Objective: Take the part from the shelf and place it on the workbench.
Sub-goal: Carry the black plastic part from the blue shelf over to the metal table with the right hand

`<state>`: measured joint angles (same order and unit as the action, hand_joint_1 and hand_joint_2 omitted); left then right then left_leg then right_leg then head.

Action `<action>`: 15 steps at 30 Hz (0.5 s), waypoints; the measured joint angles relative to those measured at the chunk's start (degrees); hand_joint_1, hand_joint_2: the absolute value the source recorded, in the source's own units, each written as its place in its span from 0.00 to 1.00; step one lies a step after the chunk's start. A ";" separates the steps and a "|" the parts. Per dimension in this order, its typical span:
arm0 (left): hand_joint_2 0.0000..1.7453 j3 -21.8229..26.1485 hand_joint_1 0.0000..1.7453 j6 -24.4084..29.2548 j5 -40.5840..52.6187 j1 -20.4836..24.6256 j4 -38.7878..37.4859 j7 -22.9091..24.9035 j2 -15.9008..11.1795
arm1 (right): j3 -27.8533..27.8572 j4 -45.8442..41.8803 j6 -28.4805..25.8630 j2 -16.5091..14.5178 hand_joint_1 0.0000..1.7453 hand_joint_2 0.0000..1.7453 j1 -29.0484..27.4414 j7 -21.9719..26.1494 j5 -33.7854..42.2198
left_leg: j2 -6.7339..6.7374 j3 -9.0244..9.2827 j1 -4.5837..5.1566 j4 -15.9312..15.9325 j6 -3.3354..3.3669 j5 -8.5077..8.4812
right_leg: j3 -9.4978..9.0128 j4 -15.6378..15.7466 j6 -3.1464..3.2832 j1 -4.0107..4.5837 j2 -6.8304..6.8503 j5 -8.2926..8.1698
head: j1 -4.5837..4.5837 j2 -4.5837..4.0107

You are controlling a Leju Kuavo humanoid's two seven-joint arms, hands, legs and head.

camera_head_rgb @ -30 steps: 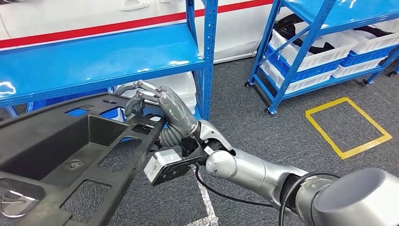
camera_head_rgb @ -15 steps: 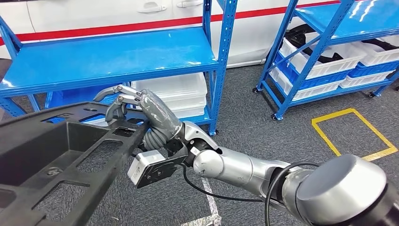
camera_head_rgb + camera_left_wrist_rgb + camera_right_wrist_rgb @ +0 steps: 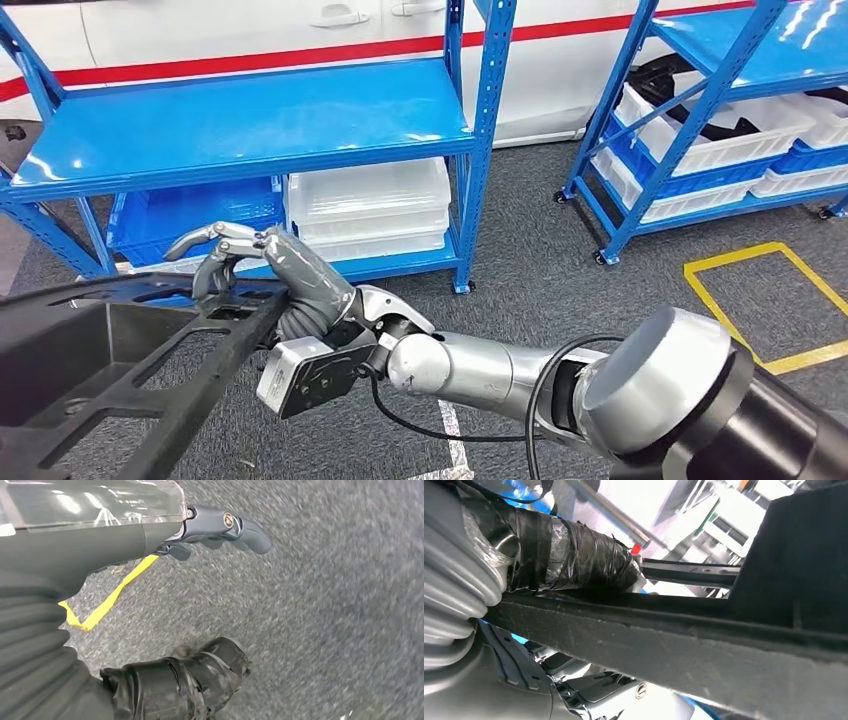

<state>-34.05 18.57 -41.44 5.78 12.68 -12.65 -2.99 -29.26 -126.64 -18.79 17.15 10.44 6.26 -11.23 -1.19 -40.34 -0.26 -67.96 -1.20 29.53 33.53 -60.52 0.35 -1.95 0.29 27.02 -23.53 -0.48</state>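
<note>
Blue shelf (image 3: 250,130) just beyond part (image 3: 110,370)

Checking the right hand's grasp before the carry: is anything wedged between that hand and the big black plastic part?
Nothing visible: the right hand grips the black plastic part directly at its rim, thumb on one face, fingers on the other.

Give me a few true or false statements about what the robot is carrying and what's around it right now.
1. The right hand grips the edge of a large black plastic part. True.
2. The black part rests on the blue shelf. False: it is held off the shelf, over the grey carpet.
3. White bins sit on the shelf's lower level. True.
4. Yellow tape marks the carpet to the robot's left. False: in the head view it lies to the right.
5. The shelf's top board holds stacked boxes. False: it is bare.
</note>
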 joint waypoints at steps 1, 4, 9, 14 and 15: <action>1.00 0.00 0.00 -0.20 -0.21 0.06 0.00 -0.42 0.00 | 0.01 -0.06 -0.01 -0.07 1.00 1.00 -0.33 0.21 0.21 | 0.49 -1.65 -0.16 -3.51 -0.27 1.51 | 0.04 0.00 0.05 0.04 0.74 0.01 | -0.28 -0.10; 1.00 0.00 0.00 -1.50 -0.73 -0.03 0.00 -1.49 -0.10 | 0.02 -0.17 0.03 -0.24 1.00 1.00 -0.97 0.65 0.44 | 1.05 -1.71 -0.43 -4.53 -0.52 0.62 | 0.05 -0.01 0.01 0.05 2.95 0.08 | -0.90 -0.35; 1.00 0.00 0.00 -2.21 -0.64 0.32 -0.01 -0.38 -0.76 | 0.03 -0.74 0.19 -1.05 1.00 1.00 -1.60 0.64 -0.26 | 4.39 5.32 0.54 8.83 1.25 -3.65 | -0.65 0.37 -0.95 0.36 5.81 0.35 | -1.30 -0.57; 1.00 0.00 0.00 -2.66 -0.40 0.06 -0.08 -0.22 -1.39 | 0.03 -1.05 0.34 -1.26 1.00 1.00 -1.90 0.23 -0.43 | 1.39 6.69 0.10 10.89 3.20 -4.99 | 0.14 -3.02 -2.23 0.31 2.78 3.28 | -1.86 -0.64; 1.00 0.00 0.00 -2.85 -0.37 0.12 -0.09 -0.37 -1.38 | 0.03 -1.08 0.38 -1.26 1.00 1.00 -2.00 0.17 -0.42 | 0.80 6.67 0.17 10.97 3.43 -5.12 | 1.73 -6.58 -2.16 0.35 1.15 5.14 | -2.04 -0.67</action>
<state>-34.05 15.72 -41.81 5.90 12.59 -13.02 -4.37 -29.22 -127.72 -18.41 15.89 8.45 6.43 -11.65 -0.39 -33.67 -0.09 -56.98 2.23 24.41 35.26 -67.10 -1.81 -1.60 1.44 32.16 -25.57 -1.15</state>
